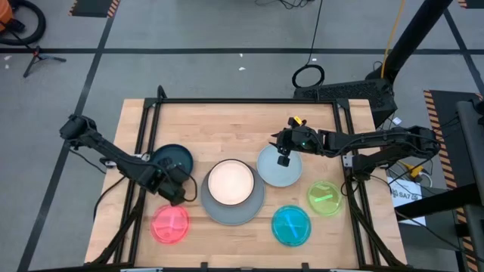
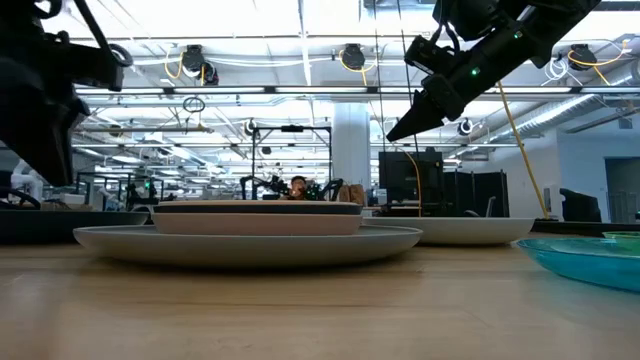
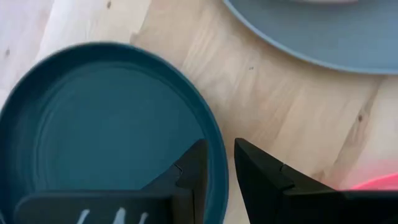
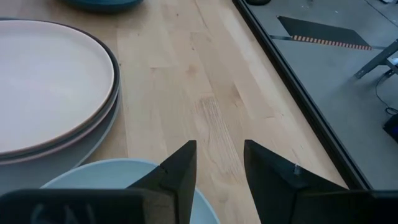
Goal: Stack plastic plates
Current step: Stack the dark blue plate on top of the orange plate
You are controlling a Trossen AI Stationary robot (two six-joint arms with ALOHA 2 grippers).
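Note:
A dark teal plate [image 1: 168, 156] [image 3: 99, 137] lies flat on the table's left part. My left gripper [image 1: 180, 193] [image 3: 221, 149] is low at its near-right rim, open, with one finger over the plate's inside and one outside. The big grey plate [image 1: 253, 211] in the middle carries a stack topped by a peach-pink plate [image 1: 231, 183] [image 4: 43, 81]; a dark rim shows beneath it. My right gripper [image 1: 283, 159] [image 4: 219, 149] [image 2: 392, 135] hangs open above the far rim of the pale blue plate [image 1: 281, 174] [image 4: 118, 177], clear of it.
Translucent red [image 1: 170, 224], cyan [image 1: 291, 225] and green [image 1: 325, 198] plates lie along the near side. A black frame rail [image 4: 292, 87] borders the table's far edge. Bare wood [image 4: 205, 81] lies between the stack and that rail.

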